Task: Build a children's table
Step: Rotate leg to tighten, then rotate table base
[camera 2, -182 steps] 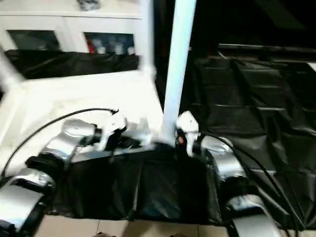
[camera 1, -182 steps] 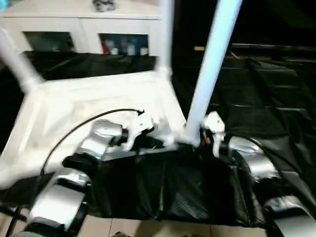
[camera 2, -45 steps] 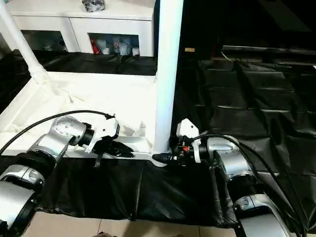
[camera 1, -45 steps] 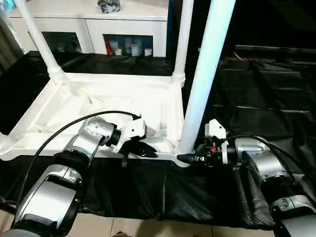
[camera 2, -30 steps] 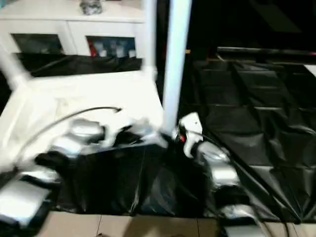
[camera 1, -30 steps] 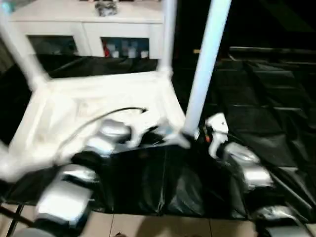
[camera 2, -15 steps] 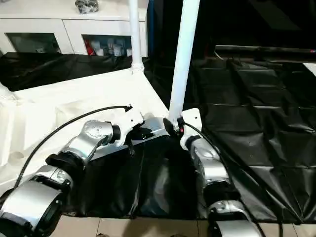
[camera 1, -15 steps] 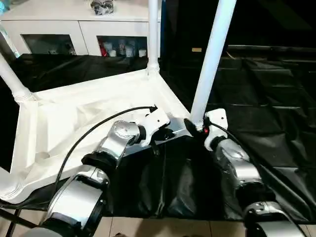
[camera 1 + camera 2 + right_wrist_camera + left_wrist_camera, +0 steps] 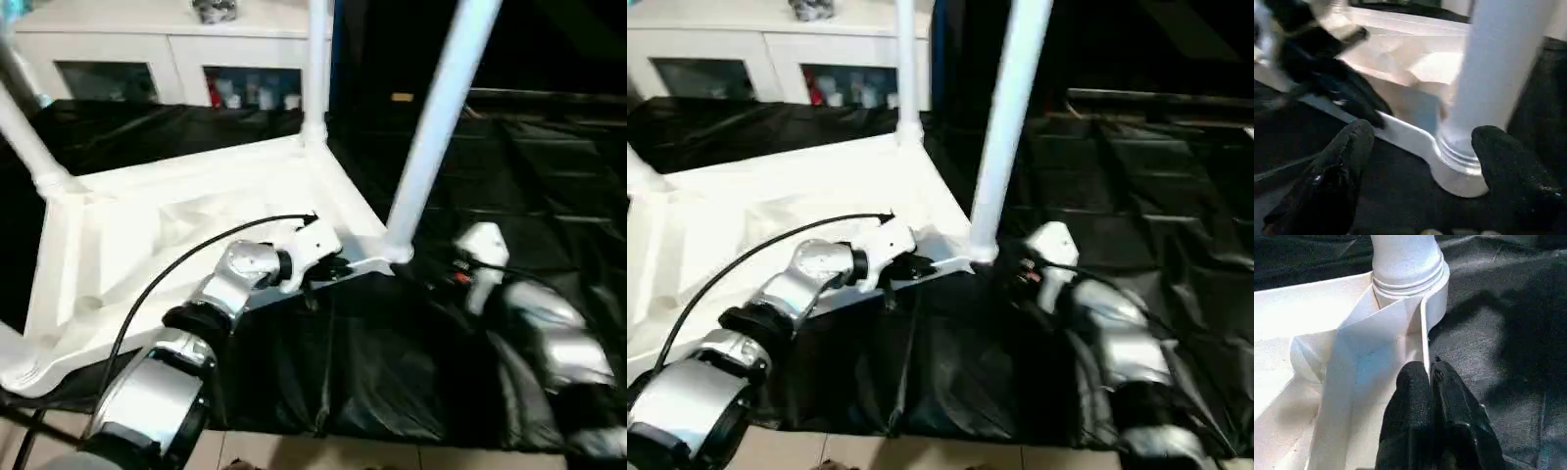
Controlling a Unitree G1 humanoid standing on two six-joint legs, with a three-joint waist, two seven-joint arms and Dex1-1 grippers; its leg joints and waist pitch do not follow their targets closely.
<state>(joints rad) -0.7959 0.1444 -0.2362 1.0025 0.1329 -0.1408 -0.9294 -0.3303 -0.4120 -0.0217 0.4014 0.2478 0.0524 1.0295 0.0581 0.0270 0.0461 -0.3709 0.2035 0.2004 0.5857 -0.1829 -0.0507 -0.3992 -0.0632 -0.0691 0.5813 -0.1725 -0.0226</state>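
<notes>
**Upturned tabletop gripped at its rim; right hand apart beside the near leg**

The children's tabletop (image 9: 176,225) lay upside down on black sheeting (image 9: 509,157) spread over the floor, ribbed underside up, with white tube legs rising from its corner sockets. Beyond it stood a white glass-door cabinet (image 9: 176,69).

The left hand (image 9: 1431,377) was pressed together on the thin upright rim of the tabletop, one finger on either side of the edge, just short of the corner socket (image 9: 1408,281) ahead of it. The near leg (image 9: 431,127) stood in that socket, leaning slightly.

The right hand (image 9: 1422,147) stood with its fingers (image 9: 1347,147) wide apart and empty, the base of the near leg directly ahead between them but not touching either pad.

Handling judgement: the tabletop appeared to be a light, stiff moulded plastic shell, smooth and likely slippery. The rim is narrow, so a pinch there offers little purchase against twisting; the thicker corner beside the socket looks the sounder hold. The legs, being long hollow tubes, should be light but give strong leverage on their sockets, so each is best taken low, near its collar, rather than high on the shaft.
</notes>
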